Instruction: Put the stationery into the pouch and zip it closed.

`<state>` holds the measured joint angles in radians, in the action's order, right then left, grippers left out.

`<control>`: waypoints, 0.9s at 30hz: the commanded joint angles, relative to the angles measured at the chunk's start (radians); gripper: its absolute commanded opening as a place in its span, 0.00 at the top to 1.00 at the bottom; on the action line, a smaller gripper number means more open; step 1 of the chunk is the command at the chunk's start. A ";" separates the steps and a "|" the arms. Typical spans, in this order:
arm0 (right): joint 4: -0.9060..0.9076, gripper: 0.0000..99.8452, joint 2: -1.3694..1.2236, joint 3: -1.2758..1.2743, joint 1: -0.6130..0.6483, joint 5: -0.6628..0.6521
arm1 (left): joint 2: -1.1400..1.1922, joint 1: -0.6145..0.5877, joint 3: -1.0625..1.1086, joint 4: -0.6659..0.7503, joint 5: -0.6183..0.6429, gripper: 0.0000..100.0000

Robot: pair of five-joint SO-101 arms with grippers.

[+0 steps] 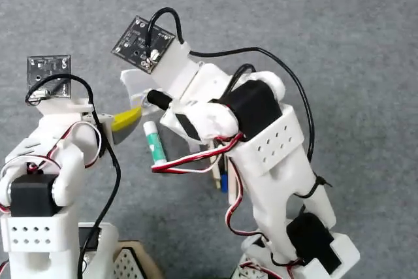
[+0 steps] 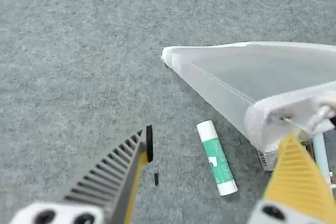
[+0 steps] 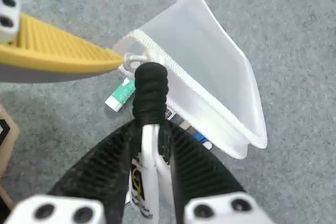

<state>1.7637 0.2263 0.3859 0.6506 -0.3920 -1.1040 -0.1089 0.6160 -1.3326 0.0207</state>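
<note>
The white translucent pouch (image 1: 134,83) (image 2: 252,77) (image 3: 210,61) lies on the grey cloth, one end raised. My right gripper (image 1: 157,99) (image 3: 150,77), black-tipped, is shut on that end's zipper edge. The zipper pull (image 3: 131,59) (image 2: 315,116) hangs beside it. My left gripper (image 2: 218,137) is open, and one of its yellow fingers (image 1: 127,119) (image 3: 63,51) (image 2: 294,171) lies close to the pull. A green and white glue stick (image 1: 155,143) (image 2: 216,157) (image 3: 121,94) rests on the cloth between the left fingers. Pens (image 1: 221,178) (image 2: 320,153) (image 3: 199,137) lie partly under the pouch and the right arm.
Grey cloth (image 1: 339,44) covers the table, with free room at the back and right. A small black piece (image 2: 156,179) lies near the left gripper's ridged finger. A cardboard corner (image 1: 140,259) sits at the front edge between the arm bases.
</note>
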 commanded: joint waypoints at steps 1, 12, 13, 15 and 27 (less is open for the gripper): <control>0.002 0.99 0.036 0.045 -0.009 0.000 | -0.006 0.010 0.027 0.060 0.008 0.62; 0.003 0.99 0.036 0.042 -0.005 0.000 | -0.006 0.008 0.173 0.224 0.000 0.68; 0.003 0.99 0.036 0.042 -0.005 0.000 | -0.006 0.008 0.173 0.232 0.000 0.69; 0.003 0.99 0.036 0.042 -0.005 0.000 | -0.006 0.008 0.176 0.252 0.000 0.70; 0.003 0.99 0.036 0.041 -0.008 -0.002 | -0.003 0.015 0.171 0.252 -0.002 0.82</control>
<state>1.7637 0.2263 0.3859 0.6506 -0.3920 -1.1055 -0.1028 0.7956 -1.0917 0.0207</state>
